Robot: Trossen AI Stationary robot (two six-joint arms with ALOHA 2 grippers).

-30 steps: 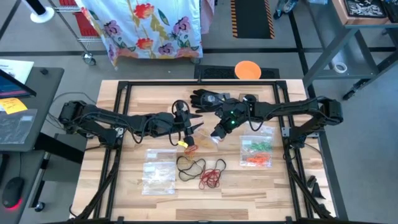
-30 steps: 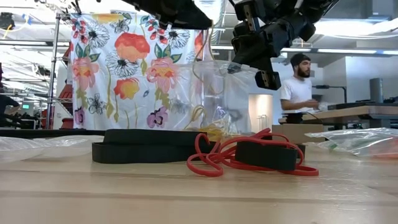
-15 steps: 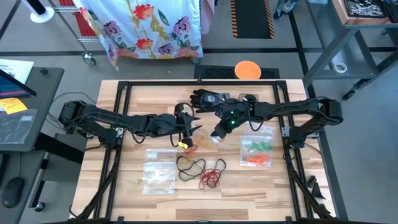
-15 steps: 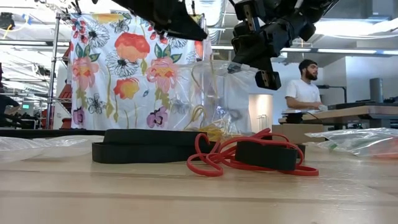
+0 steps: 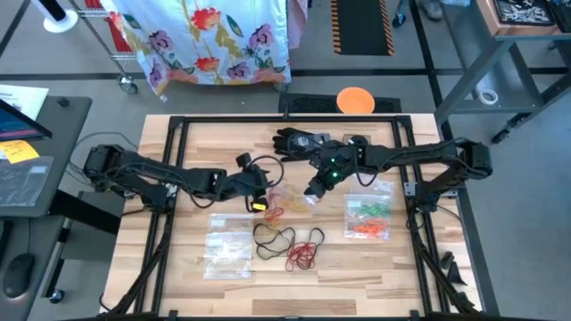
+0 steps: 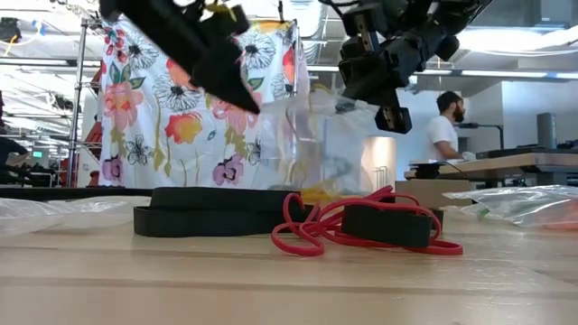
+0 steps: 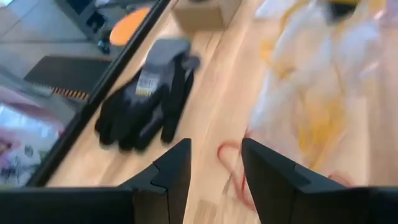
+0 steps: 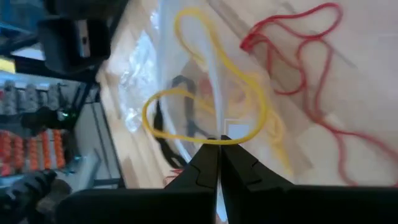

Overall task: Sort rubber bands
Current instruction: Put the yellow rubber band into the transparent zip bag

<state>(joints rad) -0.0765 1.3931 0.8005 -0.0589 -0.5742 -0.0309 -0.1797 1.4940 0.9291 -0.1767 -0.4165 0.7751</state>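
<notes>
A clear plastic bag (image 5: pixel 290 198) with yellow rubber bands (image 8: pixel 186 106) inside stands at the table's middle, held up by my right gripper (image 5: pixel 312 189), which is shut on it. My left gripper (image 5: pixel 257 189) hovers open just left of the bag, slanting down, with nothing between its fingers (image 7: pixel 214 168). A red band (image 7: pixel 233 177) lies on the wood below it. Loose black (image 5: pixel 272 238) and red bands (image 5: pixel 305 253) lie nearer the front edge. My right gripper pinches the bag's upper edge (image 8: pixel 217 132) between its two shut fingers, coming slanting down from the table's right. The bag (image 6: pixel 312 144) hangs below the fingers, and its lower end rests on the table.
A black glove (image 5: pixel 299 141) lies at the far middle. A flat clear bag (image 5: pixel 227 245) lies front left. Another bag with green and orange bands (image 5: pixel 368 218) lies at the right. A person stands in the room behind (image 6: pixel 444 126).
My left gripper has come down and tipped further downward, drawing back a little toward the table's left edge, still open. The right gripper and the bag have kept still.
</notes>
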